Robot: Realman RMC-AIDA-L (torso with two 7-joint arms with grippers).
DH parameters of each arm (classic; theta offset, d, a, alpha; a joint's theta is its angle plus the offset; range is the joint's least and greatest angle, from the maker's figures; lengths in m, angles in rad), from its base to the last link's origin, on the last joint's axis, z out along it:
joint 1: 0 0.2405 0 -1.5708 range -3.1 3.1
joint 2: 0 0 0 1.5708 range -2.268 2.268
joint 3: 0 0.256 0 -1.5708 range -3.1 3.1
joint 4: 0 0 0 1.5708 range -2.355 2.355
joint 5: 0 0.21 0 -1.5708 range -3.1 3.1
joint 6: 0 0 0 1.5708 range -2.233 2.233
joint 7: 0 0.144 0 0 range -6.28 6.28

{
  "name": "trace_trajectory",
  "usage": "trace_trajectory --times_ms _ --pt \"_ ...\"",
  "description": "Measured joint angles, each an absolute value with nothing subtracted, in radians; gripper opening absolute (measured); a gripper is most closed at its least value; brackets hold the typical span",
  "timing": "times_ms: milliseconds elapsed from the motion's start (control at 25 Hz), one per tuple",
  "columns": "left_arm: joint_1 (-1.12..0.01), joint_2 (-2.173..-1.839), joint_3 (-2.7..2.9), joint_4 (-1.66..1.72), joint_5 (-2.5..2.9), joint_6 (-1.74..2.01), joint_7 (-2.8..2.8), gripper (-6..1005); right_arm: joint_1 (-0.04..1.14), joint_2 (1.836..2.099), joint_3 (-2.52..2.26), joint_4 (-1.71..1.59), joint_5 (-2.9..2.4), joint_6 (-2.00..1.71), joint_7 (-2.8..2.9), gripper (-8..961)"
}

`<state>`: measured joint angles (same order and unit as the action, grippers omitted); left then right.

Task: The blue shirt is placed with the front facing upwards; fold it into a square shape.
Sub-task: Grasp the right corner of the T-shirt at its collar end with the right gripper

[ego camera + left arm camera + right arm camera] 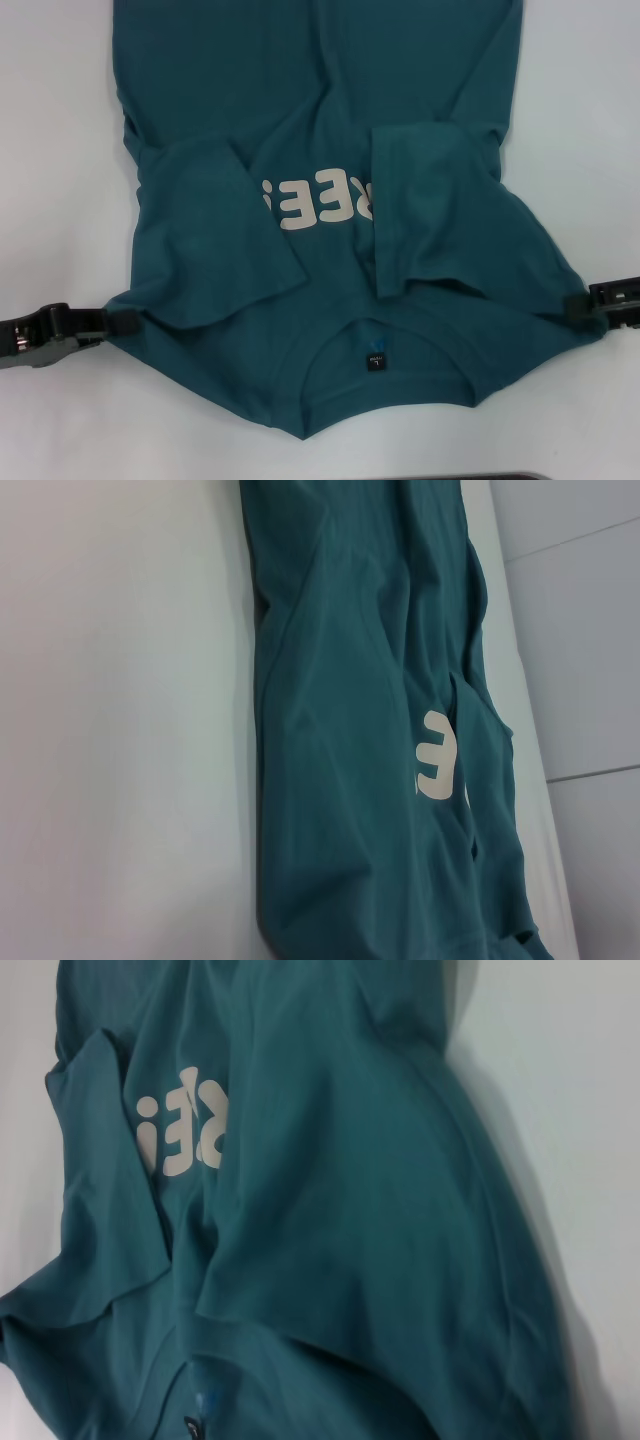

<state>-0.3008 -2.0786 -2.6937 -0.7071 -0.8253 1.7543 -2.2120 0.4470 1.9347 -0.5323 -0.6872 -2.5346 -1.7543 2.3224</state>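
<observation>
Left gripper pinching the blue shirt [330, 120] at one shoulder, front up on the white table [60, 150].
Left gripper [118, 322] at 8 o'clock clamps one shoulder; both sleeves lie folded inward beside the off-white letters [315, 203]; right gripper [578, 308] at 4 o'clock is open at the other.

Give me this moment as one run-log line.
blue shirt: front up, both sleeves folded inward over chest | left hand: at left shoulder edge | right hand: at right shoulder edge | square fold: not yet done

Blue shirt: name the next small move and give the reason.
Probably close the right gripper, then lift both shoulder corners together and carry the collar end toward the hem. The left gripper and right gripper sit at opposite shoulders of the blue shirt, both sleeves are already folded in over the lettering, and the body still lies long.
</observation>
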Motion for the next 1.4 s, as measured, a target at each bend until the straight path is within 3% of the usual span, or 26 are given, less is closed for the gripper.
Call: trace_trajectory --times_ms 1280,1400 --pt "-0.302 -2.079 -2.697 -0.708 -0.826 1.749 -2.210 26 0.497 1.956 -0.519 -0.646 -2.522 -1.736 2.325 915" --pt "-0.302 -2.078 -2.699 -0.708 -0.828 1.751 -2.210 26 0.498 1.958 -0.522 -0.654 -2.508 -1.741 2.320 871"
